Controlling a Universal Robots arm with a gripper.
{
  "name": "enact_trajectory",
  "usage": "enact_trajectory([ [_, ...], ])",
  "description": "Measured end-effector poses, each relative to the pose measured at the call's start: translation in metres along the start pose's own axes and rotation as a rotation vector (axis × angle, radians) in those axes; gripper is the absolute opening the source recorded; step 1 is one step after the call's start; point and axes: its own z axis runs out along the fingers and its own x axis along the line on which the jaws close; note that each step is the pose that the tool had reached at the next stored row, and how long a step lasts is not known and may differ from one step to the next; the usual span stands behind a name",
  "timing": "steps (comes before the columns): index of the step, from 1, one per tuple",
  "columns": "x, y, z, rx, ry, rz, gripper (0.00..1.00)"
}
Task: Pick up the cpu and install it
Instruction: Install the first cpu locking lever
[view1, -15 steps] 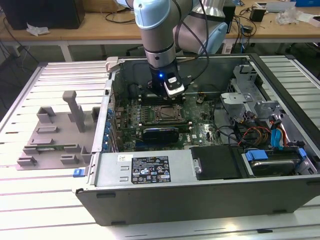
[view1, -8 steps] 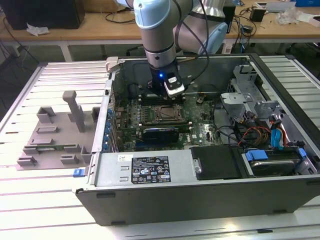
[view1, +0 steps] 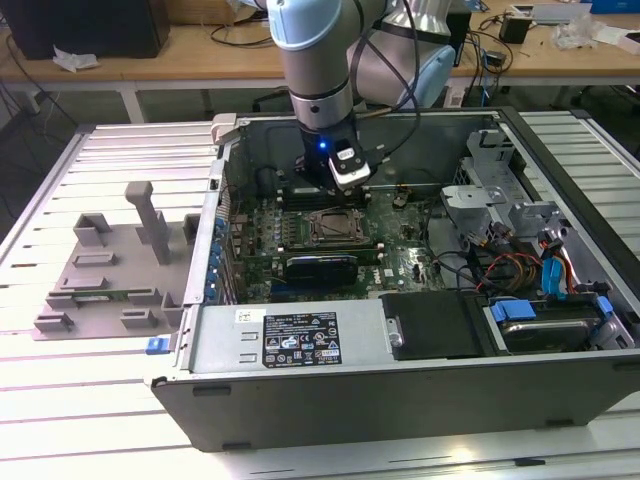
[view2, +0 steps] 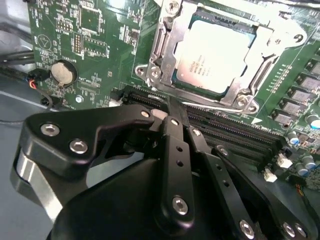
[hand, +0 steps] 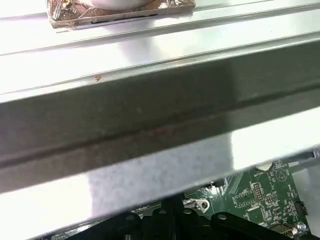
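- Hovering inside the open computer case (view1: 560, 400), just behind the socket (view1: 336, 229) on the motherboard (view1: 400, 262) as the exterior view shows it.
- Showing, in the second wrist view, the gripper (view2: 172, 116) with its black fingers (view2: 176, 145) drawn together, tips meeting and gripping nothing visible.
- Lying already in the socket (view2: 150, 70) in the second wrist view: the cpu (view2: 212, 52), pale silver top facing up, framed by the metal retention bracket (view2: 260, 80).
- Looking flat and square in its seat, judging from that view, though the far corners are partly washed out by glare.
- Standing near the memory slots (view2: 235, 137) and the thin wire lever (view2: 210, 106) running along the socket's edge.
- Risking, from here, a knock against that lever or the bracket if the fingertips drop or swing sideways, being so near.
- Risking bent socket pins if the chip is pressed while sitting even slightly askew.
- Risking a scrape against the case wall (hand: 150, 120), looming close in the first wrist view.
- Sitting apart on the table at the exterior view's left: grey tray blocks (view1: 110, 270).
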Motion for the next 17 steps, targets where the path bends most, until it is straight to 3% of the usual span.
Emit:
enact_trajectory([
  [4,0.0041,-0.0012,-0.0003,-0.0032,-0.0116,-0.002,0.11],
  [5,0.0084,-0.0023,-0.0007,-0.0046,-0.0161,-0.002,0.11],
  [9,0.0138,-0.0035,0.0009,-0.0065,-0.0239,-0.002,0.11],
  [17,0.0142,-0.0033,0.0025,0.007,-0.0378,0.077,0.11],
])
